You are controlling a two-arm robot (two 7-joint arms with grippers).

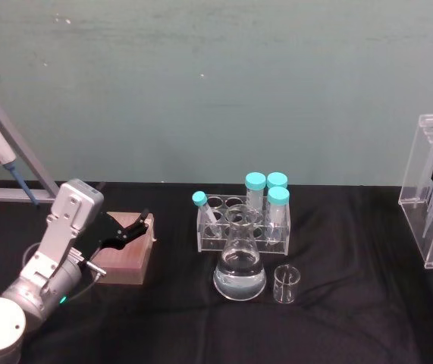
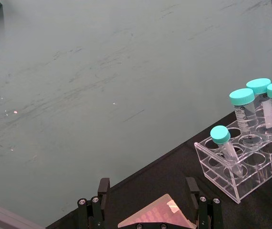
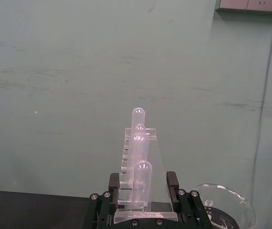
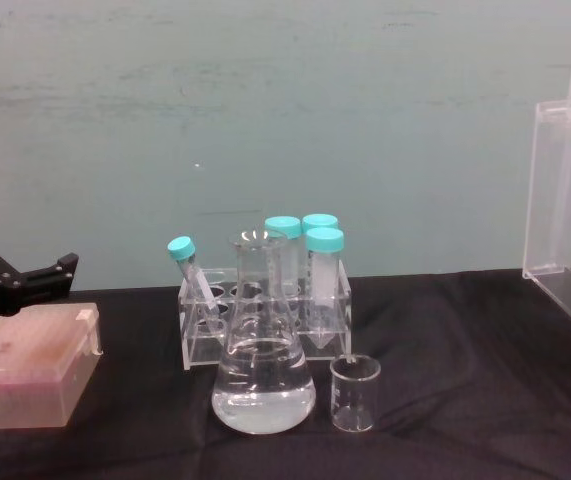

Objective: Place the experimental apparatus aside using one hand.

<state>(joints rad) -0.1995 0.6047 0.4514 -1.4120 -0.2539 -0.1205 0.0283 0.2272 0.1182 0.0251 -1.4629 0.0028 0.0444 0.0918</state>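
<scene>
Take the conical flask (image 1: 240,267) as your mark: it stands upright mid-table on the black cloth (image 1: 352,326), with clear liquid filling its broad bottom. Your right gripper (image 3: 144,180) is well off to the flask's right, clamped on the tall acrylic stand (image 1: 419,189). In the right wrist view one black finger (image 3: 114,183) sits against each side of the stand, and the test tubes (image 3: 138,119) rise upright between them. The stand is upright too, well apart from the rest of the labware.

The small beaker (image 1: 285,284) stands just beside the flask on its right, a little nearer the robot and not touching it. Directly behind the flask is a clear tube rack (image 1: 208,241) holding teal-capped tubes (image 1: 277,199); one of them leans at the rack's left end.

Well to the flask's left lies a pinkish box (image 1: 129,262), and your left gripper (image 1: 135,227) hangs just above it — jaws spread wide and free of the box.
</scene>
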